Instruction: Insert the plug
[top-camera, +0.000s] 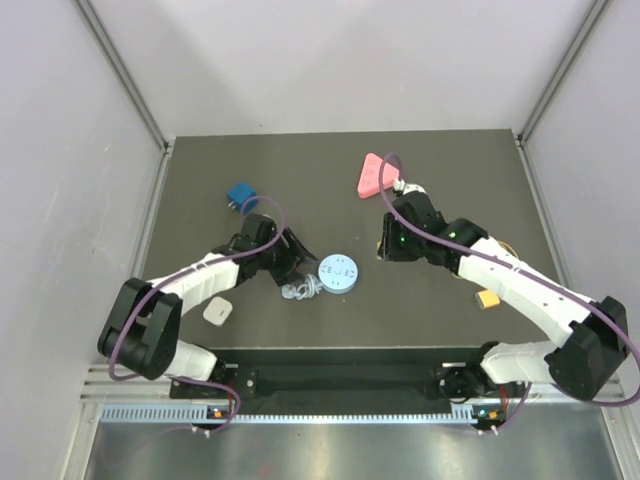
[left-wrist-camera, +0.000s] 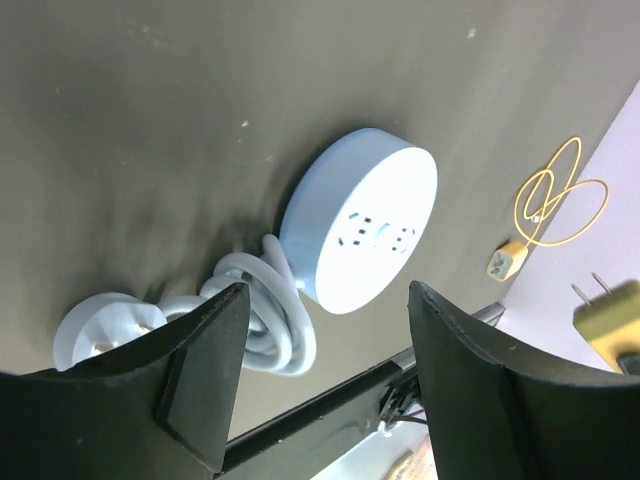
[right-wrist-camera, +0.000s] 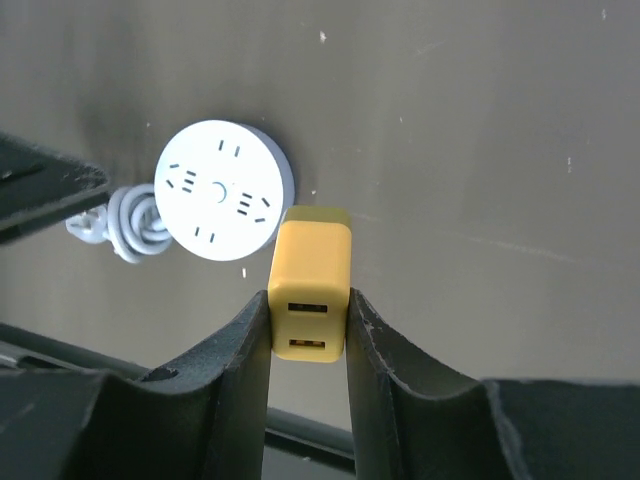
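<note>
A round white socket (top-camera: 339, 272) lies flat on the dark table with its coiled white cable (top-camera: 300, 291) to its left. My left gripper (top-camera: 292, 260) stands open just left of the socket. In the left wrist view the socket (left-wrist-camera: 365, 230) and cable (left-wrist-camera: 250, 320) lie beyond the open left gripper (left-wrist-camera: 328, 295), with nothing between the fingers. My right gripper (right-wrist-camera: 308, 298) is shut on a yellow plug (right-wrist-camera: 310, 285) with two USB ports facing the camera. It hovers to the right of the socket (right-wrist-camera: 220, 190). The plug's prongs (left-wrist-camera: 600, 290) show at the left wrist view's right edge.
A blue adapter (top-camera: 241, 195) sits at the back left and a pink triangular piece (top-camera: 373, 175) at the back. A white square adapter (top-camera: 218, 312) lies near the front edge. A small yellow connector (top-camera: 487, 299) with a thin yellow wire (left-wrist-camera: 555, 200) lies under the right arm.
</note>
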